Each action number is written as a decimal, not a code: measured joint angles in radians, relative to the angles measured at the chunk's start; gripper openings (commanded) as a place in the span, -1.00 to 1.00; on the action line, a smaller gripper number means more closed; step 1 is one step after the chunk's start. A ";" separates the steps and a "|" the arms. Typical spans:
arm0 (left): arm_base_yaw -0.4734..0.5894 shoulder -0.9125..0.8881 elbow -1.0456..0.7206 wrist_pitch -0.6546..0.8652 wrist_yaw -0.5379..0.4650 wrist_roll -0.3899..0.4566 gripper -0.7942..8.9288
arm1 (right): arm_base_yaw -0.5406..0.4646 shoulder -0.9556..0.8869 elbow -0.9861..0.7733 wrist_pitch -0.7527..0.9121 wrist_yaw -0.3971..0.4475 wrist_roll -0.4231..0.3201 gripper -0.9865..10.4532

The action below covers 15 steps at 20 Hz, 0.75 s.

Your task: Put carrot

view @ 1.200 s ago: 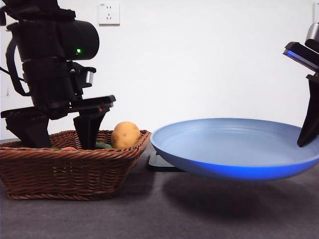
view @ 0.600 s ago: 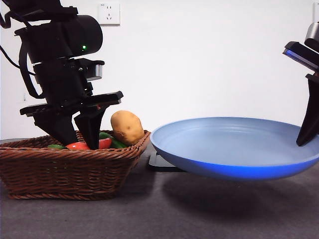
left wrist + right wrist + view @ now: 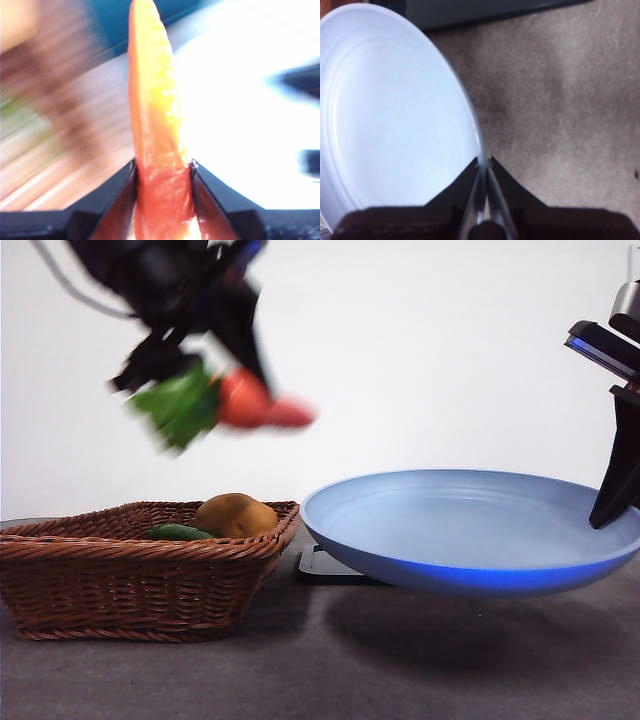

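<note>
Left gripper [image 3: 162,172] raised at ten o'clock, blurred — jaws clamped on carrot [image 3: 155,125]; right gripper [image 3: 483,162] pinches plate [image 3: 395,125] rim, apparently.

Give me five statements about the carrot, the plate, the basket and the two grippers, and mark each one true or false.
1. The left gripper is shut on the carrot. True.
2. The carrot lies in the basket. False: it is in the air above the basket, held by the left gripper.
3. The right gripper pinches the rim of the blue plate. True.
4. The plate rests flat on the table. False: it is held off the table, with its shadow below it.
5. The potato is on the plate. False: it sits in the basket beside a green vegetable.
</note>
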State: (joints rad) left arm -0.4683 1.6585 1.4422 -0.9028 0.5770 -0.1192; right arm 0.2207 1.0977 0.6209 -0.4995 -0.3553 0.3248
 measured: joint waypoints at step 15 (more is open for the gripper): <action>-0.478 0.092 0.021 0.225 -0.441 0.008 -0.59 | 0.000 0.000 0.000 -0.002 -0.005 0.000 -0.82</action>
State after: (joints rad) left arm -0.9462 1.7504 1.4631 -0.6781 0.1360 -0.1116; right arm 0.2207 1.0977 0.6209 -0.5011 -0.3599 0.3248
